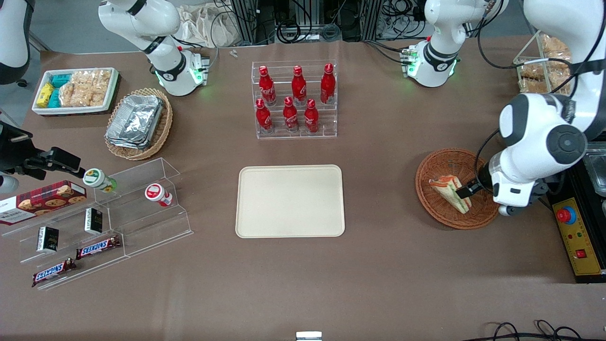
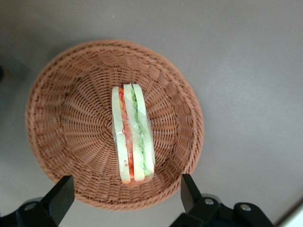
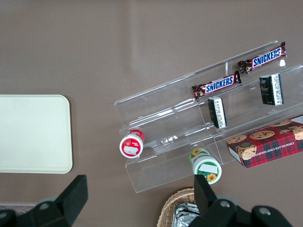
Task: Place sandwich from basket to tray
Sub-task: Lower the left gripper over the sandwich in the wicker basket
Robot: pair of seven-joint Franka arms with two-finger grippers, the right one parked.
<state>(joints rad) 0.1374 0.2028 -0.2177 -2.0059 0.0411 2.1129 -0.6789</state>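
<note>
One triangular clear-wrapped sandwich (image 2: 132,137) lay in one round reddish-brown wicker basket (image 2: 61,123), white bread showing orange, red and green layers. One flat cream-beige tray (image 1: 290,201) sat apart. The wrist view showed the left gripper (image 2: 127,190) above the basket, fingers spread wide, gripping nothing.

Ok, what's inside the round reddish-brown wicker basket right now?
Only the wrapped sandwich, standing on edge on the weave of the basket. The open gripper hovers over it without touching. The weave directly under the sandwich is covered from sight.
</note>
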